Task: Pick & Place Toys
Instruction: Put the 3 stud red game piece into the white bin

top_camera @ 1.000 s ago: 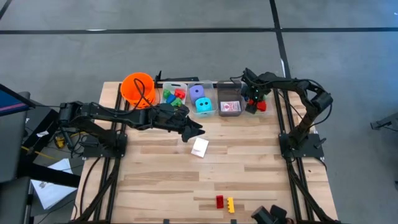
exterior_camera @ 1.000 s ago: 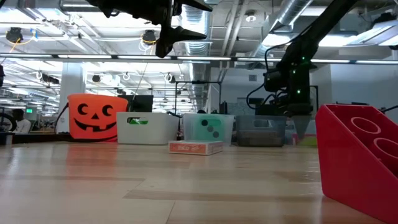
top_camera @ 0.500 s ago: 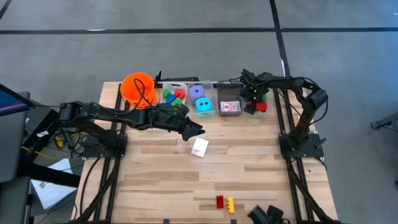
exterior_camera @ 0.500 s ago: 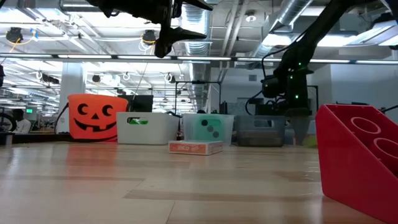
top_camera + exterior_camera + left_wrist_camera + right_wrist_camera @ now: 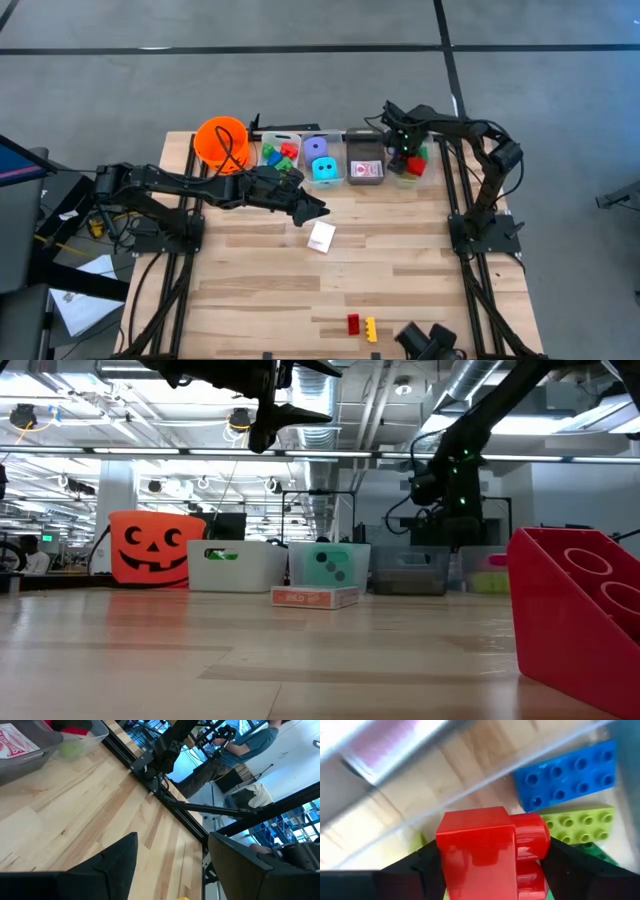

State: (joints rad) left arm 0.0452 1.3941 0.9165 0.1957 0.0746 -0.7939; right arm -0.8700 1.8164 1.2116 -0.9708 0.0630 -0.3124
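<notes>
Red studded brick (image 5: 482,847) clamped in right claw (image 5: 490,862), glossy plastic.

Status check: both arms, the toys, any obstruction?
Right gripper over the far-right bin, jaws shut on red brick. Left gripper open, hovering above the card deck. Nothing in the way.

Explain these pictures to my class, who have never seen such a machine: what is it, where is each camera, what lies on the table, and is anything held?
It is a robot with two dark arms at a wooden table. One camera looks down from above, one sits at table height, and one rides on each wrist. Along the far edge stand an orange bucket and clear bins holding bricks, dice and cards. A card pack and two bricks lie loose. The right gripper grips a red brick over the end bin. The left gripper hangs open, empty, above the card pack.
</notes>
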